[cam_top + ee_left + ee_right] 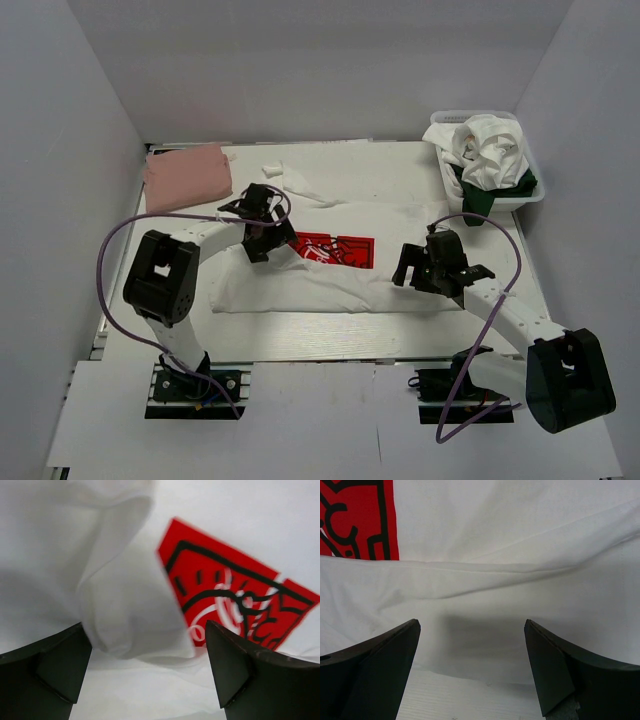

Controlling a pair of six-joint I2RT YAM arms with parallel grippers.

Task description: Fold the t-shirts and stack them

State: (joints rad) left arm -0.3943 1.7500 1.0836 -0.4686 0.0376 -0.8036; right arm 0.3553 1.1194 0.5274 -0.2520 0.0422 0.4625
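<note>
At the far left of the worktop (400, 170) a folded salmon-pink tee (185, 175) is seen, well apart from the work in hand. Just to its right and nearer, the left tool (266, 248) is poised over the left end of the large white tee (340, 285), which is spread in the middle of the worktop with its long axis running left to right. In the left wrist view the jaws are seen spread fully apart with nothing gripped. A rolled-over flap of white cloth (132, 615) lies between them and covers the left edge of the red print (235, 595), so the cloth to be taken is judged to lie straight ahead of this tool. Further right, the right tool (405, 265) is held over the near right part of the same tee. Its jaws are likewise spread wide and empty in the right wrist view. A soft ridge (485, 570) is seen running left to right ahead of them, and the near hem with bare worktop just behind. Each end of the tee is thus judged nearer to its own arm. At the far right corner, the mesh basket (533, 195) is filled with crumpled white and dark green tees (490, 150), not yet folded.
</note>
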